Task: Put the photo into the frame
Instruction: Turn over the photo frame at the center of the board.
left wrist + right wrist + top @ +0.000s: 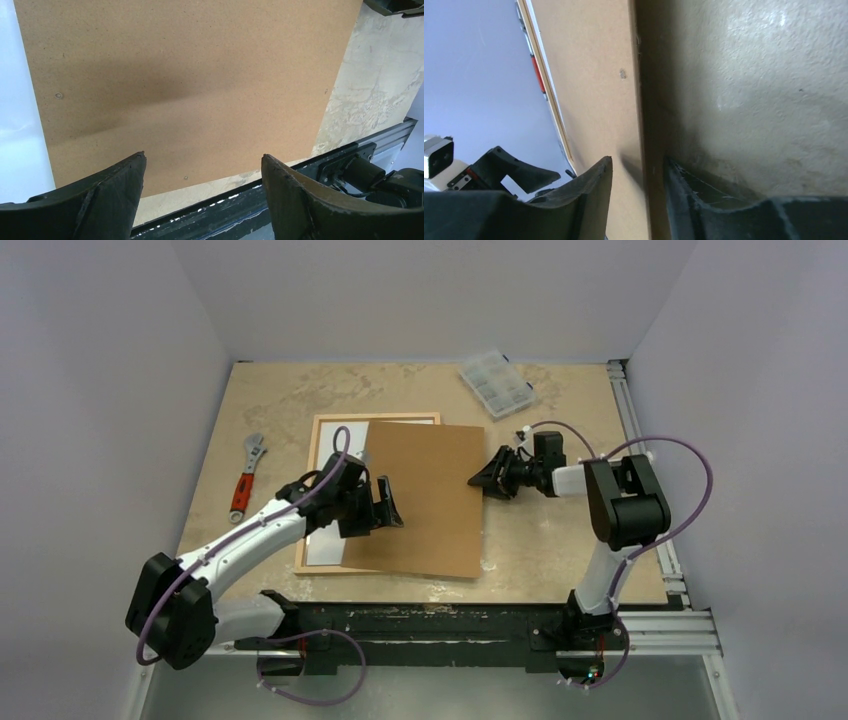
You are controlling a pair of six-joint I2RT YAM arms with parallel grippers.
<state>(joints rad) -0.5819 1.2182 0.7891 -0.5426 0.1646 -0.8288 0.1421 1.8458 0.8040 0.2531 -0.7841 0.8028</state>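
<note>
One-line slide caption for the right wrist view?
Right gripper straddling the edge of the brown backing board, a finger each side.

**Robot laboratory test cell.** Plain pale partition walls (120, 340) enclose a mottled tabletop (560, 540) on three sides. A cabled left arm (255, 530) and right arm (620, 505) are mounted on an aluminium-profile rail (680, 630) along the near edge. An adjustable wrench (246, 478) lies near the left edge, and a clear parts box (497, 383) sits toward the far right corner.

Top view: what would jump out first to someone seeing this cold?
The brown backing board lies skewed across the wooden frame at table centre. The right gripper straddles its right edge, while the left gripper hangs open over its left part.
</note>
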